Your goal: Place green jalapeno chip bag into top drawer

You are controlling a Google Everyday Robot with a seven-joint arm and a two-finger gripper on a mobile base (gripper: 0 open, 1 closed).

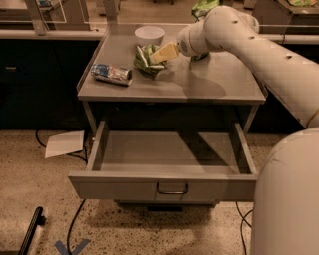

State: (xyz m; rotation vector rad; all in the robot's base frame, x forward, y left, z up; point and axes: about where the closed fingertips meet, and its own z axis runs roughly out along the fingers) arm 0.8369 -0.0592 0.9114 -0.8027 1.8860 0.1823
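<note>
The green jalapeno chip bag [142, 57] lies crumpled on the grey table top, just in front of a white bowl [149, 35]. My gripper [155, 58] reaches in from the right, and its tan tip rests at the bag's right side, on or just over it. The top drawer [124, 189] stands pulled out below the table top. Its inside is bare and its dark handle [172, 190] sits at the centre of the front panel.
A blue-silver can lies at the table's left. Another green bag [204, 7] shows behind my arm. A white paper [65, 143] and cables lie on the floor at left. My white arm [259, 55] spans the right side.
</note>
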